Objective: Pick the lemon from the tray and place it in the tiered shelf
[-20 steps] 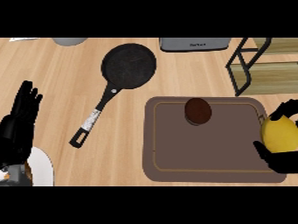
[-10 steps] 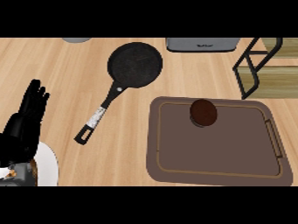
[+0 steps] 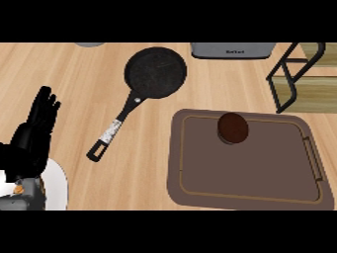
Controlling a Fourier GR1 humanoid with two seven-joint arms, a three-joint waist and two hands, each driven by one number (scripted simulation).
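A brown tray [image 3: 251,192] lies at the lower right of the counter, with a dark reddish-brown round object [image 3: 233,127] on its far part. No lemon shows anywhere in the head view. The tiered shelf [image 3: 313,79], black-framed with wooden boards, stands at the upper right, cut by the frame edge. My left hand [image 3: 32,136] rests open at the left edge, fingers straight and pointing up. My right hand is out of view.
A black frying pan [image 3: 155,71] lies left of the tray, its handle [image 3: 114,131] running down-left toward my left hand. A grey appliance [image 3: 233,50] sits at the far edge. A white plate [image 3: 51,190] shows at the lower left corner.
My right hand, curled round the yellow lemon at the tray's right edge a second ago, has left the view together with the lemon. The view has shifted, so everything sits further right.
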